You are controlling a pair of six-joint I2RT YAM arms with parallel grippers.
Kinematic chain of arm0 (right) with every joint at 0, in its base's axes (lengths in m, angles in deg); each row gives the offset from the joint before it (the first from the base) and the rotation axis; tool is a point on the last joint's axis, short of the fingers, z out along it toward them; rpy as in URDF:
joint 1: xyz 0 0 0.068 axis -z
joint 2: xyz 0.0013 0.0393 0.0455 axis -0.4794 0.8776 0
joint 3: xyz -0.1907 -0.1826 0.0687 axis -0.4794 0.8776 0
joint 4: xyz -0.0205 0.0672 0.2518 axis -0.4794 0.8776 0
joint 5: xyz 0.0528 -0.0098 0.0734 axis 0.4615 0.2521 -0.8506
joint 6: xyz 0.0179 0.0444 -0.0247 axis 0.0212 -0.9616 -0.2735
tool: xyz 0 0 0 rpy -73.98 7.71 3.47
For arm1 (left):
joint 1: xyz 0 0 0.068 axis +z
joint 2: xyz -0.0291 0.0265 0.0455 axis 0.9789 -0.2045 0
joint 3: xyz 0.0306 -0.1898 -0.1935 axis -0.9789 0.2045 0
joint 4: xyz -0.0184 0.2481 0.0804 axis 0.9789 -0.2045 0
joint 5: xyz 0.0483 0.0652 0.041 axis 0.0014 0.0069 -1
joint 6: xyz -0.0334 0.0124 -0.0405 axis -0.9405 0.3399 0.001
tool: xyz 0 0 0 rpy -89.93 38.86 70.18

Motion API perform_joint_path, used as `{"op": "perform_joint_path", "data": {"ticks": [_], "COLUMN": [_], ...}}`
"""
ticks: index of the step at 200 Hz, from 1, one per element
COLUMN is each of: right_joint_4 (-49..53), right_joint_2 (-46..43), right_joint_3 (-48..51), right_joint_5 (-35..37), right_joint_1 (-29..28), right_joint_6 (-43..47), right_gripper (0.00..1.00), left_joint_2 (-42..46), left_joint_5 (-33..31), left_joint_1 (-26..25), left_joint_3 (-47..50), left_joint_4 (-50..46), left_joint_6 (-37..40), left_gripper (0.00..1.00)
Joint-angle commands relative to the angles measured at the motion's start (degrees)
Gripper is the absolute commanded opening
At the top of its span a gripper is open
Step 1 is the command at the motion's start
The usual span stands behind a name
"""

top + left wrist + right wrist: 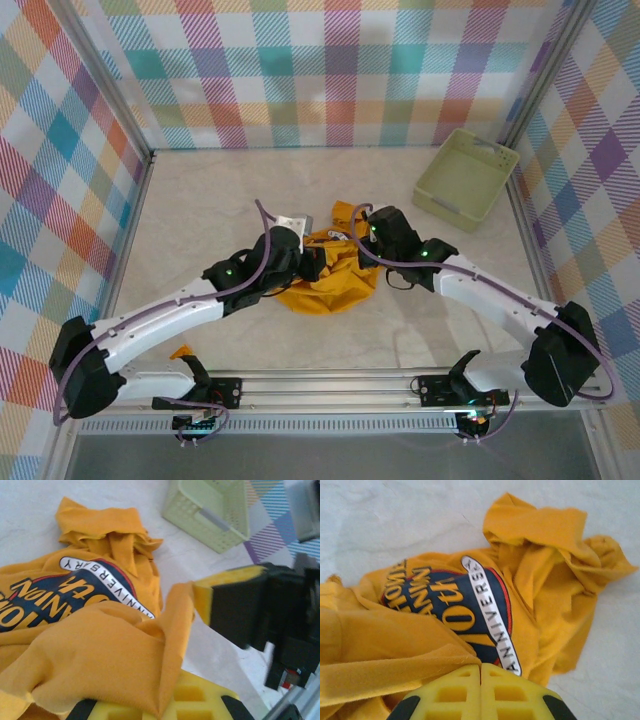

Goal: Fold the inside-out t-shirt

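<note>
The table (200, 200) carries two things. The inside-out t-shirt (335, 285) lies in a crumpled mustard heap at its middle, and a pale green basket (465, 175) stands well apart at the far right corner.

Both arms reach in over the heap, one from each side, so neither is nearer. The heap shows no clear long axis. It is a rumpled mound a little wider left to right, with most of its cloth spreading toward the near edge from where the two pincers meet.

The left pincer (165, 707) is closed. Cloth drapes over its yellow fingers and runs down between them, so it looks clamped on a fold. The right pincer (480, 690) has its fingers pressed flush together, and in the left wrist view a raised edge of the shirt is drawn up to it — probably a pinch on that edge.

A dark printed emblem (465, 605) faces up amid the folds — it lies just beyond both pincers, with a bunched sleeve (545, 535) beyond it. Any spreading move likely depends on the two grips parting left and right.
</note>
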Motion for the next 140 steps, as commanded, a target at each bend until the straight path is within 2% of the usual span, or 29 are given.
{"op": "perform_joint_path", "data": {"ticks": [1,28,61,89,112,128,140], "right_joint_4": [-0.7,0.7,0.1,-1.4,-5.6,-9.9,-12.1], "right_joint_2": [-0.9,-2.0,-10.2,-16.5,-16.3,-13.5,-10.5], "right_joint_3": [0.7,0.7,4.5,7.5,9.9,10.8,10.7], "right_joint_5": [1.5,1.3,-9.1,-16.0,-20.6,-24.1,-23.6], "right_joint_1": [1.7,1.7,0.9,-3.5,-7.5,-8.2,-8.1], "right_joint_6": [3.1,4.2,5.1,4.5,4.2,3.1,2.3], "right_gripper": [0.00,0.00,0.27,0.39,0.41,0.41,0.39], "left_joint_2": [2.5,2.2,-0.3,-2.6,-4.0,-4.3,-4.4], "left_joint_5": [3.0,7.0,5.9,6.6,7.5,7.8,7.8], "left_joint_1": [1.2,2.0,3.1,4.1,4.3,4.4,4.4], "left_joint_3": [0.5,0.5,-1.2,-1.9,-2.4,-2.8,-3.2], "left_joint_4": [-1.0,1.9,1.1,2.0,2.9,2.9,2.5], "left_joint_6": [3.2,3.7,2.8,1.7,1.5,1.5,1.5], "left_gripper": [0.00,0.00,0.00,0.00,0.00,0.00,0.00]}}
